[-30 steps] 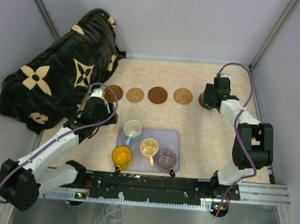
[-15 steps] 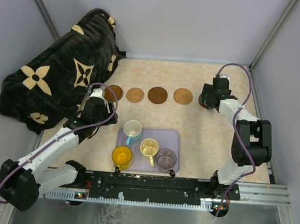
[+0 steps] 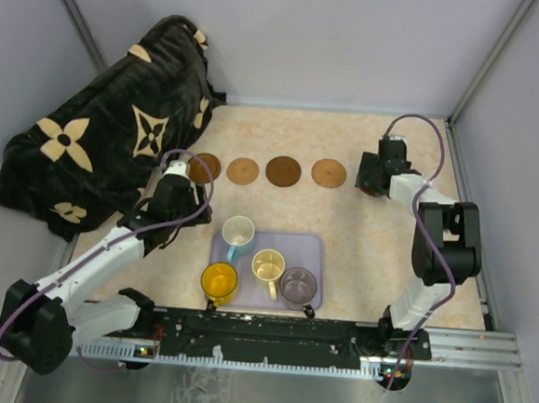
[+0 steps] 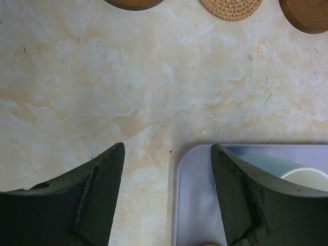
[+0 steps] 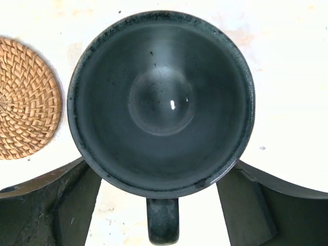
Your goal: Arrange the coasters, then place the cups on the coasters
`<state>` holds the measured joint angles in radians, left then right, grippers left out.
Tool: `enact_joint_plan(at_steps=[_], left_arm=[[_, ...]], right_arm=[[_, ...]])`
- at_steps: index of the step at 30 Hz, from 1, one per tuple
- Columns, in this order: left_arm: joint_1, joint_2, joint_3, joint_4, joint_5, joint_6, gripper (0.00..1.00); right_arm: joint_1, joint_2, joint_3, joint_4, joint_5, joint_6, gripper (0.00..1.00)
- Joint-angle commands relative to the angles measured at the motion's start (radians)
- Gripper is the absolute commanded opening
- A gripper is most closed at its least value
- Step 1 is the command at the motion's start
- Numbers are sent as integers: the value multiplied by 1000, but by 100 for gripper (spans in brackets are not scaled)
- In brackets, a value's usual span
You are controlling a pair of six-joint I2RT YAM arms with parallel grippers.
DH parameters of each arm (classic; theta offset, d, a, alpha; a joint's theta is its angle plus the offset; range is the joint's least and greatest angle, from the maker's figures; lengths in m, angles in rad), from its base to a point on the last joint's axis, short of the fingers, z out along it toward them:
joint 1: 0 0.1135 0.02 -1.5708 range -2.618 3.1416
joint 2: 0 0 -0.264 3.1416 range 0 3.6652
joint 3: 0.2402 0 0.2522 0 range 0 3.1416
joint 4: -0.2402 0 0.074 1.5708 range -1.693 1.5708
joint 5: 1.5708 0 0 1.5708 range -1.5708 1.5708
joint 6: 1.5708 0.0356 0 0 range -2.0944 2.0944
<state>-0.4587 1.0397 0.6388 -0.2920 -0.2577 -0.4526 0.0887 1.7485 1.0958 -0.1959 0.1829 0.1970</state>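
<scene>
Far side of table (image 3: 369,247): five coasters in a row, evenly spaced. Left-end coaster (image 3: 204,166) dark, second coaster (image 3: 243,170) tan, third coaster (image 3: 283,171) dark, fourth coaster (image 3: 329,173) tan and woven. Fifth coaster dark, mostly covered by right arm.

Right gripper (image 3: 370,180) at right end of the row, pointing down. Fingers parted wide, one on each side of grey-green mug (image 5: 160,102). Tips lost under the rim, so contact with the wall not to be judged. Mug upright, empty, handle toward wrist camera. Sits just beside fourth coaster, a sliver of table between. Whatever lies beneath the mug hidden.

Left gripper (image 4: 166,148) low over bare table at far left corner of tray (image 3: 314,247). Fingers well apart. Holds nothing.

Tray lavender, near middle of table, between the arms. On it: white-blue mug (image 3: 238,230) far left, cream mug (image 3: 267,265) centre, mauve mug (image 3: 298,283) near right, yellow mug (image 3: 218,280) at near left corner. All four upright, none on a coaster.

Blanket (image 3: 98,123), black with cream flowers, heaped at far left, close to left-end coaster.
</scene>
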Motion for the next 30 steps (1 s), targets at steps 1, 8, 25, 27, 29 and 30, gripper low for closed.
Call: enact_joint_plan(at_steps=[1, 8, 25, 27, 29, 30], left_arm=[[-3, 14, 8, 5, -10, 0, 74], [-2, 28, 12, 6, -12, 1, 74], [-2, 37, 10, 11, 0, -6, 74], [-3, 36, 10, 10, 0, -6, 74], [-2, 31, 9, 6, 1, -6, 74], [-2, 29, 10, 4, 1, -6, 74]], right_arm=[[-7, 16, 61, 60, 4, -30, 85], [-7, 35, 78, 59, -4, -43, 85], [-7, -137, -23, 38, 35, 21, 99], [-7, -179, -40, 27, 42, 33, 99], [-7, -241, -59, 9, 49, 49, 99], [-7, -277, -73, 7, 48, 54, 99]])
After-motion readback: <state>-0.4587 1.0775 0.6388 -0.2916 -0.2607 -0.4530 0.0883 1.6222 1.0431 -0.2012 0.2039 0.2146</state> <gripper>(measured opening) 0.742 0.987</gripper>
